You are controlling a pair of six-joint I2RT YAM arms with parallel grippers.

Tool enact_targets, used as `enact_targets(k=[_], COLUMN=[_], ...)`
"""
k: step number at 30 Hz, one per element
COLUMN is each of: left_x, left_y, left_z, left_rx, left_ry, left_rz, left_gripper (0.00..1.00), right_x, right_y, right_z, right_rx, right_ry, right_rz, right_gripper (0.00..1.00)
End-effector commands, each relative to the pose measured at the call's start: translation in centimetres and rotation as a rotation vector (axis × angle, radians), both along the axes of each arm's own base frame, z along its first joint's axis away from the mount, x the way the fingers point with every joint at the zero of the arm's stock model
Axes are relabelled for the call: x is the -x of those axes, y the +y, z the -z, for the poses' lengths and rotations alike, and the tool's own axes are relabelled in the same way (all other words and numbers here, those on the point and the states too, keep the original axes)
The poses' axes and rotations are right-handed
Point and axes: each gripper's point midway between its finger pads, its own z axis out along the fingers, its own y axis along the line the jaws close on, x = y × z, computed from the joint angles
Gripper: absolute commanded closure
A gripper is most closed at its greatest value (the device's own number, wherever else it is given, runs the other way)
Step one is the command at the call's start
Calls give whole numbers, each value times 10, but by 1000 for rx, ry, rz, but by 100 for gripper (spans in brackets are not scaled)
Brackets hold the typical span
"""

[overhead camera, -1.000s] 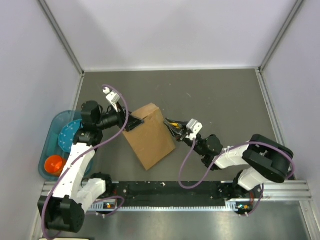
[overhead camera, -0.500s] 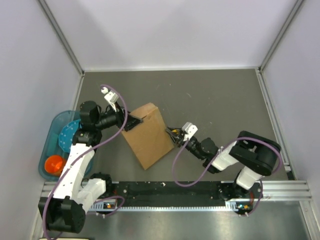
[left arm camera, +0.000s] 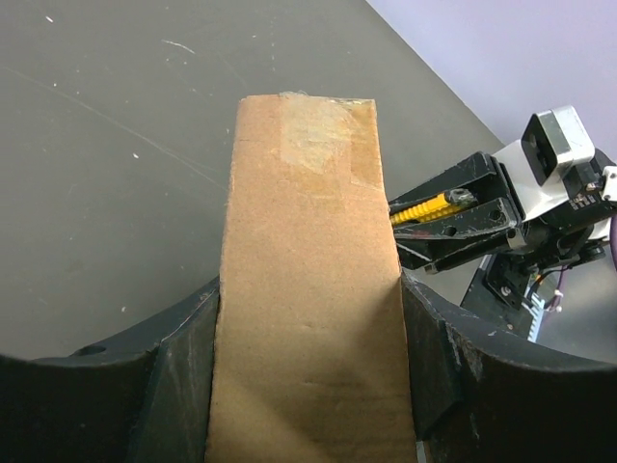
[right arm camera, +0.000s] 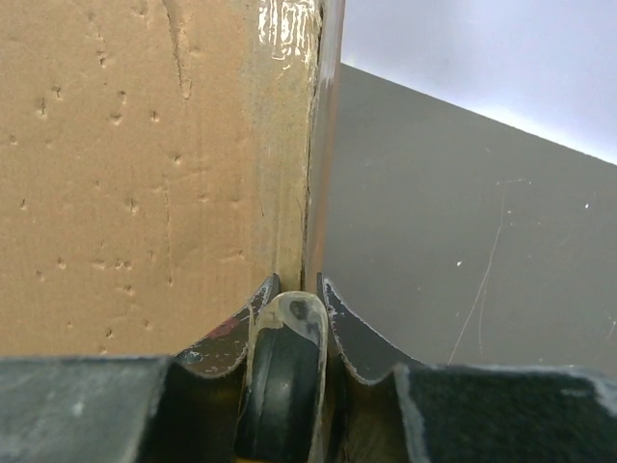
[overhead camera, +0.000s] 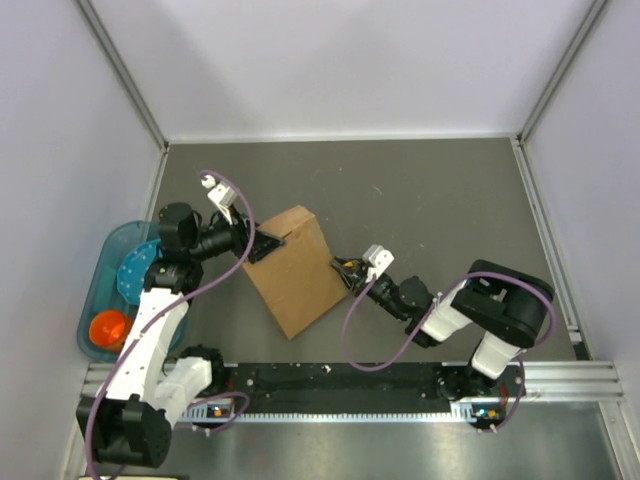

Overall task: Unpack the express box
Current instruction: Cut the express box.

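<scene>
The express box (overhead camera: 298, 270), plain brown cardboard, sits tilted on the dark table. My left gripper (overhead camera: 262, 243) is shut on its far-left edge; in the left wrist view the box (left arm camera: 308, 241) fills the gap between both fingers (left arm camera: 183, 376). My right gripper (overhead camera: 350, 270) is shut on a yellow utility knife (overhead camera: 344, 264) at the box's right edge. In the right wrist view the knife (right arm camera: 284, 367) points along the taped seam of the box (right arm camera: 125, 174), its blade (right arm camera: 323, 164) against that edge. The knife (left arm camera: 424, 207) also shows in the left wrist view, beside the box.
A teal tray (overhead camera: 95, 300) stands at the left table edge with a blue disc (overhead camera: 135, 270) and an orange object (overhead camera: 107, 327) in it. A metal rail (overhead camera: 350, 385) runs along the near edge. White walls close the table's sides and back.
My right gripper has moved down and slightly nearer with the knife, up against the box's right edge. The left gripper and the box have hardly moved.
</scene>
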Motion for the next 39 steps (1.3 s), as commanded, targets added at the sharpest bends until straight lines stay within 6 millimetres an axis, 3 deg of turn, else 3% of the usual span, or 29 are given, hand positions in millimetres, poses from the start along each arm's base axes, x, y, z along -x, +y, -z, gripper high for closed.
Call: enact_targets(k=[1,6,28,39], left_x=[-25,-41,-40,-40], left_y=[13,30,28,27], left_z=[-22,-18,-32,-39], left_rx=[-34,-46,-12,3], left_ry=[-190,-180,-196,-203], left_rz=[-87,-155,-159,-157], left_gripper=[100,100,100,100], right_x=[54,57,78,88], right_y=[27,25,14,4], right_z=[24,29,70,79], right_rx=[-23,-24,50,62], right_ry=[118,149,265,309], right_rz=[-260,-269,-281,-262], right_gripper=[100,100,100,100])
